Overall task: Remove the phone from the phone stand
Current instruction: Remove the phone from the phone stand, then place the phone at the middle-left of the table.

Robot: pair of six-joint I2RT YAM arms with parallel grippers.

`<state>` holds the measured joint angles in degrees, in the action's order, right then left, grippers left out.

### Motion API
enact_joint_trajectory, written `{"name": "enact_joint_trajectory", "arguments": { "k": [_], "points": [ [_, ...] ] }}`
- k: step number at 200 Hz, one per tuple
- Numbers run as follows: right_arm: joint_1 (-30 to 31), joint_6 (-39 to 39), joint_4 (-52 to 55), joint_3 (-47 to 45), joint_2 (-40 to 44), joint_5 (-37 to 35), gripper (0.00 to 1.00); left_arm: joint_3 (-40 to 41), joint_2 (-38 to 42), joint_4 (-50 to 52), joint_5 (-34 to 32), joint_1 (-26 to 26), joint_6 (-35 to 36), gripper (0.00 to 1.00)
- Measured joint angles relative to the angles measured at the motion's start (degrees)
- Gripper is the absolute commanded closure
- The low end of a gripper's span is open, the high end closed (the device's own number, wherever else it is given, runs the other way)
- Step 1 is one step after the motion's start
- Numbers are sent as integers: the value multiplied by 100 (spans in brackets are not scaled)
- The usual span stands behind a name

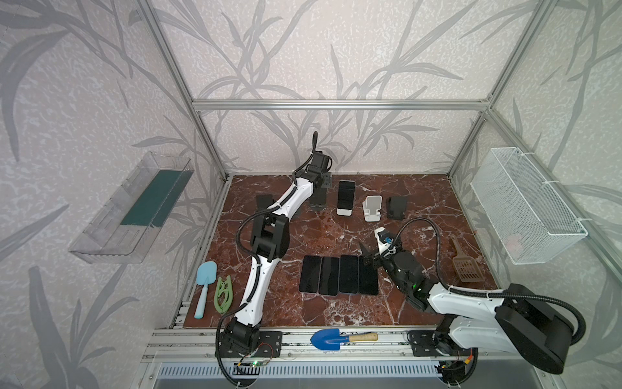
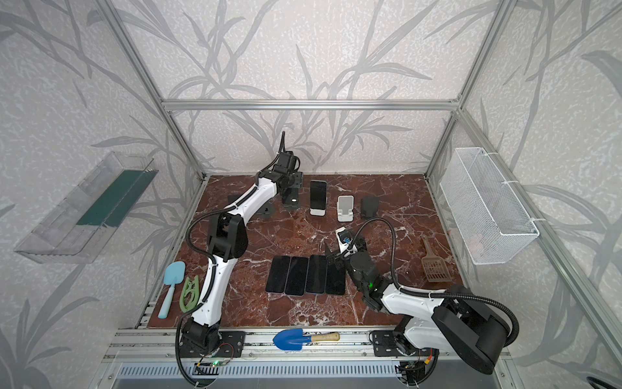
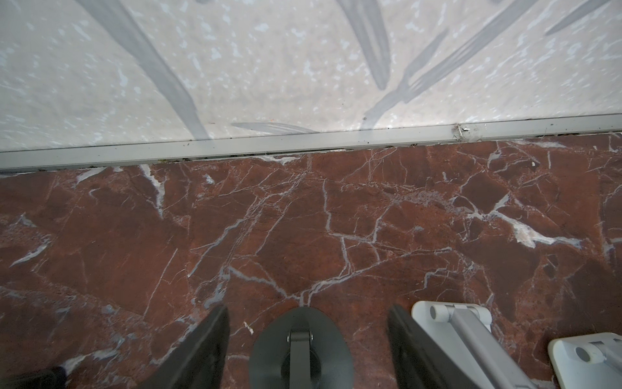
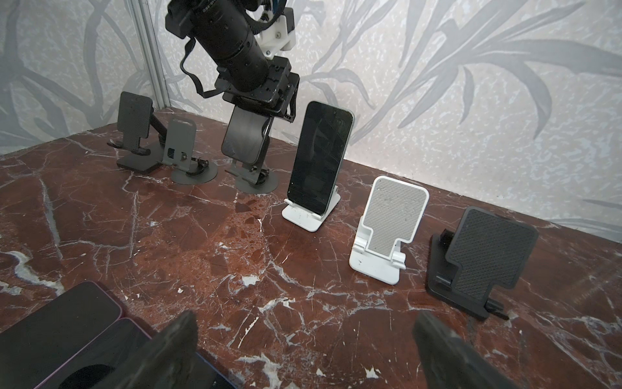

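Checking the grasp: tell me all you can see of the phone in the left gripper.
The phone is a dark, glossy slab with rounded corners and an unlit screen. It stands upright, leaning back slightly, its top hidden under the left gripper, which grips it there. Its bottom edge is clear above the lip of a dark round-based stand in the back row.

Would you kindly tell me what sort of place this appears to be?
Probably a robot test cell in a lab: an aluminium frame with wallpapered panels encloses a marble-patterned tabletop, a left arm and a right arm mount on its front rail, and phone stands line the back.
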<state>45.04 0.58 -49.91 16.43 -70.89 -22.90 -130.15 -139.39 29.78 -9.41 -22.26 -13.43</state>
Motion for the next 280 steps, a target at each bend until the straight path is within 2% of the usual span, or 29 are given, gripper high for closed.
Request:
{"name": "enact_joint_trajectory", "arguments": {
  "k": [132, 215, 280],
  "points": [
    [0, -15, 0, 0, 0, 0, 1, 35, 428, 188, 52, -39, 83, 53],
    [0, -15, 0, 0, 0, -2, 1, 1729, 2186, -387, 57, -212, 149, 53],
    [0, -57, -7, 0, -26, 0, 1, 2651, 2789, -636, 109, -289, 184, 53]
  ]
}}
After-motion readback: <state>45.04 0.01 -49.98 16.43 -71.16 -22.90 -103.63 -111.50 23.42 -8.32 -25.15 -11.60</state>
